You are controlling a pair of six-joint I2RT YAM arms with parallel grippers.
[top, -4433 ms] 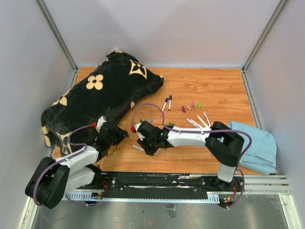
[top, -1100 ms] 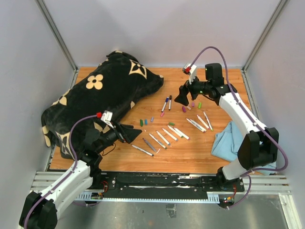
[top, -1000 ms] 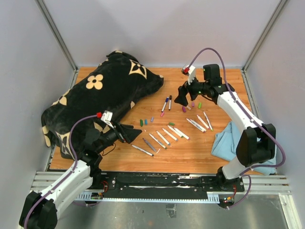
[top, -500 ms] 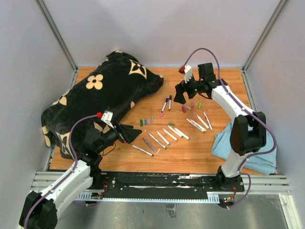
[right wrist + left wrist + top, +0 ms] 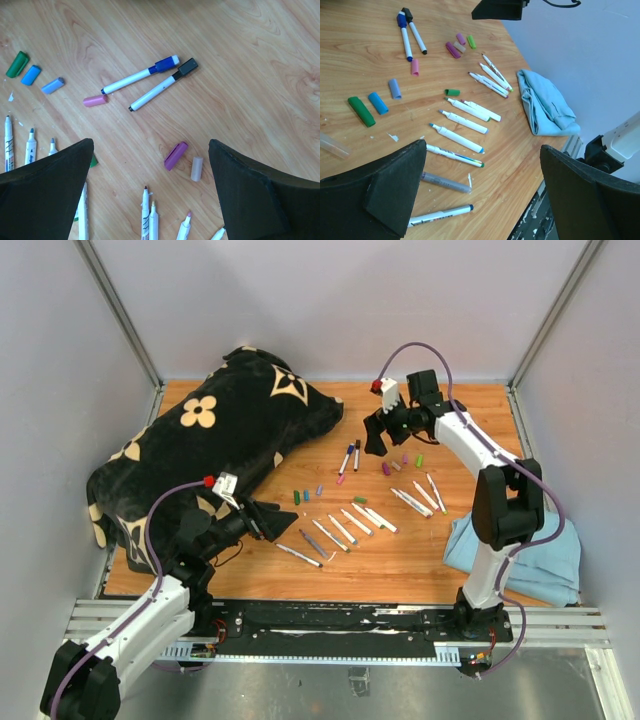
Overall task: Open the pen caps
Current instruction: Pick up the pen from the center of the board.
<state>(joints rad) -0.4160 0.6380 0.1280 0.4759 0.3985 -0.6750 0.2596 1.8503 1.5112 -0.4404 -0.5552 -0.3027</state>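
On the table (image 5: 400,560), loose pen caps (image 5: 175,155) lie beside markers (image 5: 139,80); both jaws gape empty.

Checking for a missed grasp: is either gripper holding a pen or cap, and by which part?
Nothing is held. The left gripper and right gripper are both open and empty.

wooden table (image 5: 400,555): black flower-patterned cushion (image 5: 220,440) at left, crumpled blue cloth (image 5: 550,555) at right.
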